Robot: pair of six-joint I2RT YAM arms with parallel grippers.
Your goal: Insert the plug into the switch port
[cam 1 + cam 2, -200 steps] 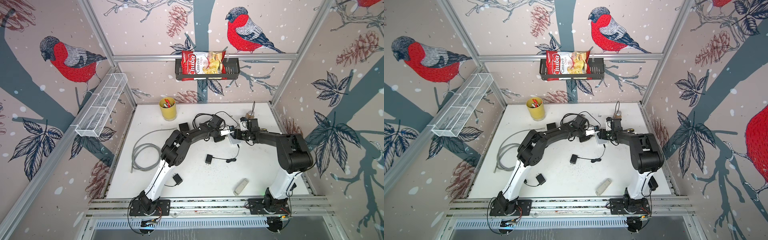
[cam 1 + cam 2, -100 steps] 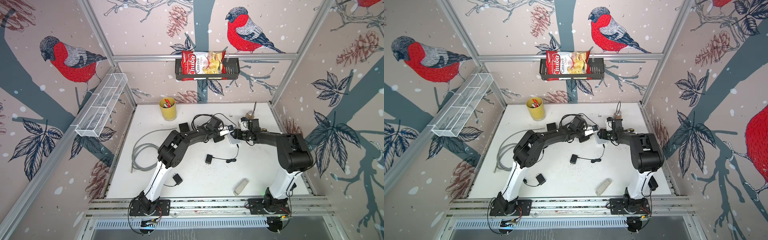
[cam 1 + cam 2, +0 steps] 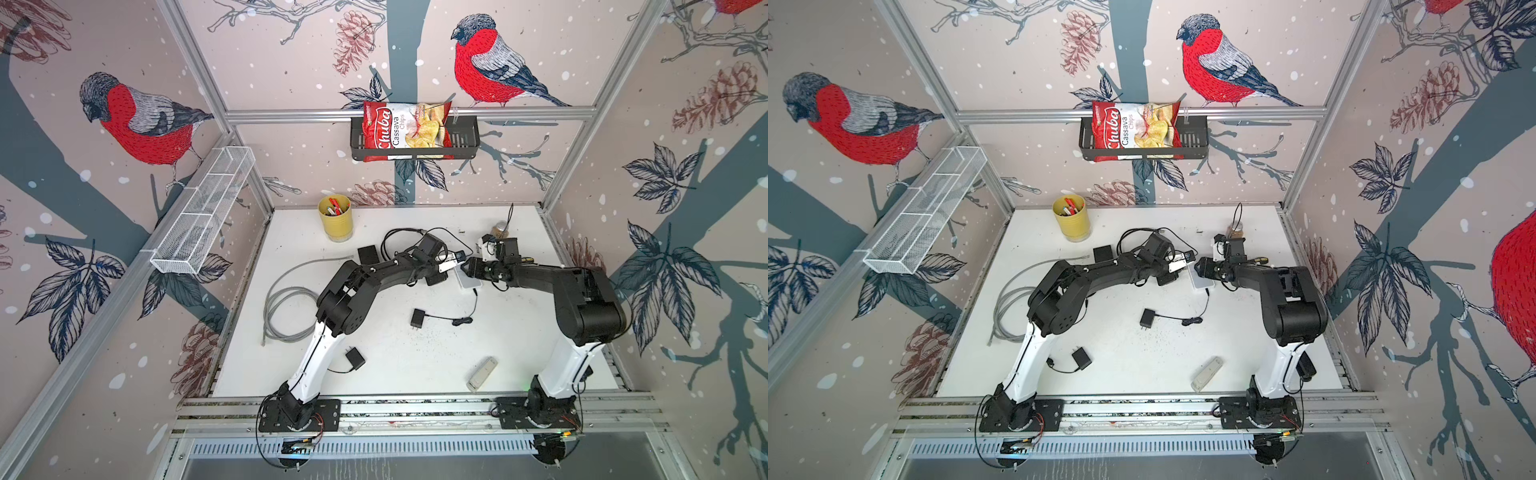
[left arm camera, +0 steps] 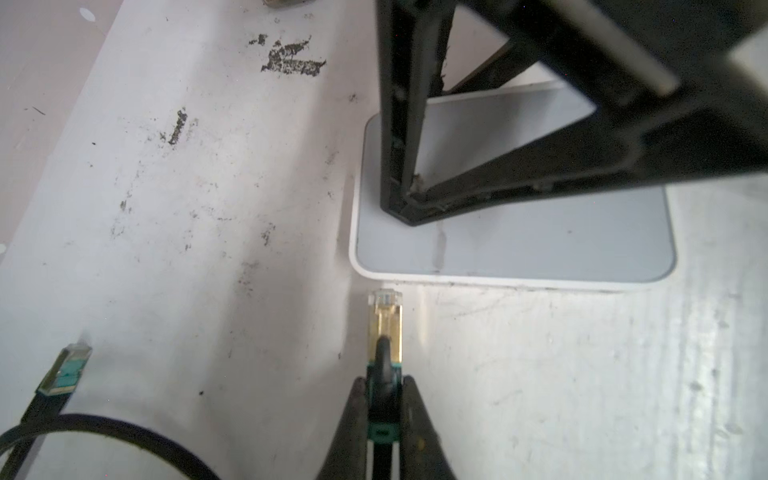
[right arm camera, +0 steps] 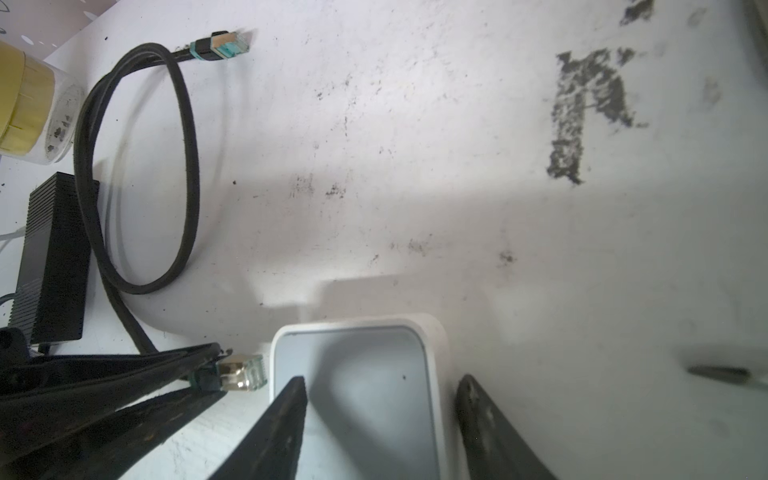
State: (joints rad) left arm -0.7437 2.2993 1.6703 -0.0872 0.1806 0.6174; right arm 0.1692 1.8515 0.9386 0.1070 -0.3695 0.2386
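The white table [image 3: 415,365] filled the cell floor. A long wire rack [image 3: 203,212] hung on the left wall, and a black shelf [image 3: 465,141] on the back wall held a red chip bag [image 3: 386,133]. A grey coil [image 3: 282,311] lay at the table's left side, with a yellow cup [image 3: 335,224] at the back and a ribbed black brick [image 5: 54,253] near it. A middle adapter [image 3: 417,319], a front adapter [image 3: 355,359] and a grey stick [image 3: 482,374] lay apart on the open surface.

The switch [image 3: 468,279] sat toward the back, between the two grippers. A black cable [image 5: 137,166] looped behind the left one, and its free end [image 5: 226,45] lay well apart from the switch. Only a thin strip of bare table separated the switch's side from the plug [image 4: 385,316].

The left gripper [image 4: 384,384] was clenched on the plug's teal-and-black boot and aimed it at that side wall, with the tip just beside it. The port itself was hidden.

The right gripper [image 5: 382,381] had its jaws well apart and clasped nothing. One fingertip [image 5: 297,390] lay over the switch's top face and the other stood just outside its far edge. Whether the first pressed down could not be told.

The switch was a flat white plastic box with rounded corners and a pale grey top. The plug had a gold-toned metal shell and a clear tip. The fingers were black, tapering, open triangular frames. The table was scuffed with dark smudges.
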